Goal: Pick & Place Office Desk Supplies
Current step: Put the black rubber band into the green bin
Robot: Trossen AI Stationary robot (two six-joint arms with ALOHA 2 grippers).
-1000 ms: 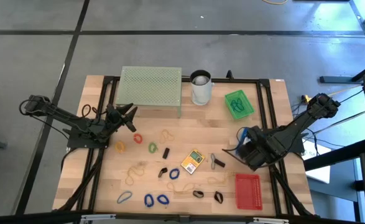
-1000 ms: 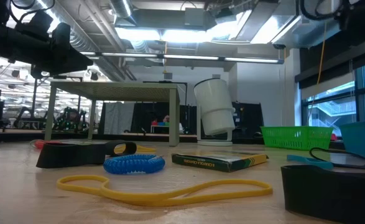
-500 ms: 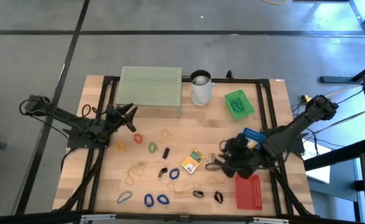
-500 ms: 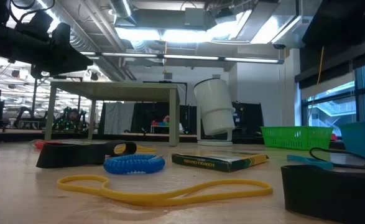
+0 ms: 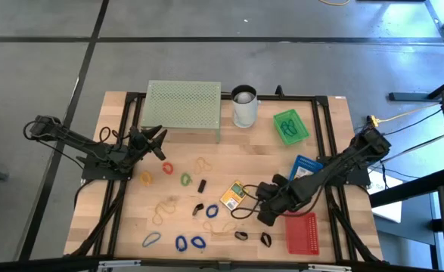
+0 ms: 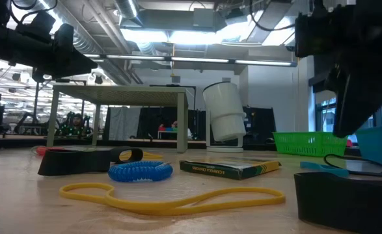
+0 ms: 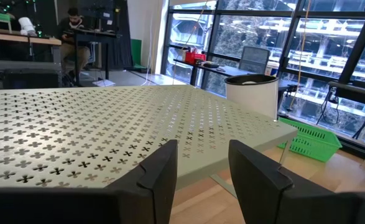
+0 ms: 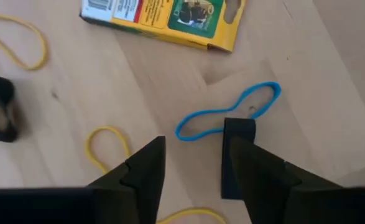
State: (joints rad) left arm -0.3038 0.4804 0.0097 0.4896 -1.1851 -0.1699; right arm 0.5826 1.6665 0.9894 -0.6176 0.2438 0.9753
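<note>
— Over the middle of the desk (image 5: 259, 155), where do your jaws stand?

— My right jaws hang parted and empty. A blue rubber band (image 8: 227, 118) lies just past their tips, crossing a wide black rubber band. The yellow card pack (image 8: 163, 17) sits beyond.

— What changed?

— A second ago my right arm (image 5: 335, 170) was tucked at the desk's right edge; it has swung in over the supplies, so I judge a pick is next. My left jaws, parted too, wait beside the mesh stand (image 5: 184, 106).

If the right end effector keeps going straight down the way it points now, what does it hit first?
Likely the blue rubber band lying just ahead of the open right end effector, with a wide black rubber band touching it; depth is unclear.
</note>
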